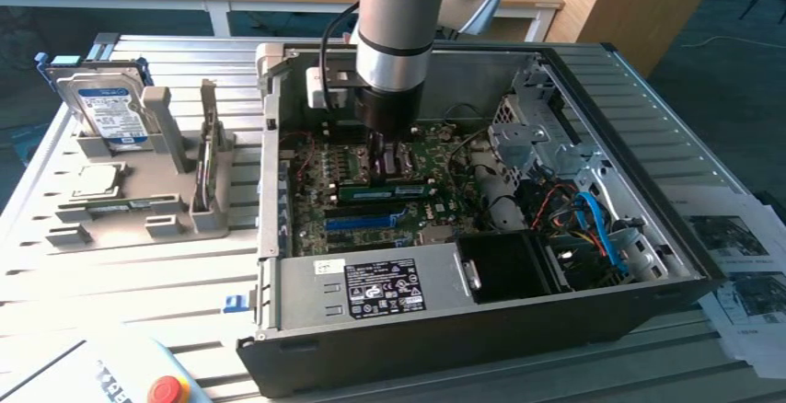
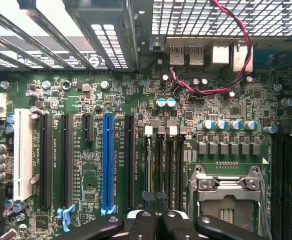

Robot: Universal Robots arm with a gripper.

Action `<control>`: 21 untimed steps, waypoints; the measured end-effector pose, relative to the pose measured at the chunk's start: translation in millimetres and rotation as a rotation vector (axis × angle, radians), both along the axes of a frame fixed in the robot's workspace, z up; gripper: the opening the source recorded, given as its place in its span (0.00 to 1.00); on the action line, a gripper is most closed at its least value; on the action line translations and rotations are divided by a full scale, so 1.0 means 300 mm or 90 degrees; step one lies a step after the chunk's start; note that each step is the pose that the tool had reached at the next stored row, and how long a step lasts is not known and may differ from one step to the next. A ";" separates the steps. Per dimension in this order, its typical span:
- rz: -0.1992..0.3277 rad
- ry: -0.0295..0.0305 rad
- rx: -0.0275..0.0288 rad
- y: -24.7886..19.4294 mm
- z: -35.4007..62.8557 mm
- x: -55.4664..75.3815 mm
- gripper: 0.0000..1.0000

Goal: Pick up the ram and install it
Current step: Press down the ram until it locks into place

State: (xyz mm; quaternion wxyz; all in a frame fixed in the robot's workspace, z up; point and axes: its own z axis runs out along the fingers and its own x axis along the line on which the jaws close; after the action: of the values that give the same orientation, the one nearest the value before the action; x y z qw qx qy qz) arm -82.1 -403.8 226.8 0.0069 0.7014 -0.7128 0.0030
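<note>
Slatted metal table [image 1: 160, 270] under computer case [image 1: 491, 329], grey fixture [image 1: 160, 201]

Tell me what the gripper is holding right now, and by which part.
Nothing: the black gripper is shut low over the green motherboard's dark memory slots; nothing is between its fingers.

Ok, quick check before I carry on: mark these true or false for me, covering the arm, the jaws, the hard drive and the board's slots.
1. The arm reaches into the open computer case. True.
2. The jaws stand wide open. False: they are shut.
3. The hard drive lies inside the case. False: it stands in the grey rack outside it, at the exterior view's left.
4. The motherboard carries a long blue slot. True.
</note>
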 end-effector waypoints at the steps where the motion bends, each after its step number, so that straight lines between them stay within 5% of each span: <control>1: 0.000 0.0000 -0.0001 0.000 0.000 0.000 0.10; 21: 0.000 -0.0001 0.0001 0.000 -0.008 0.000 0.10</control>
State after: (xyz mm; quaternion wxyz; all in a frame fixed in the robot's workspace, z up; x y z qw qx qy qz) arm -82.1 -403.8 224.6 0.0068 0.7014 -0.7128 0.0030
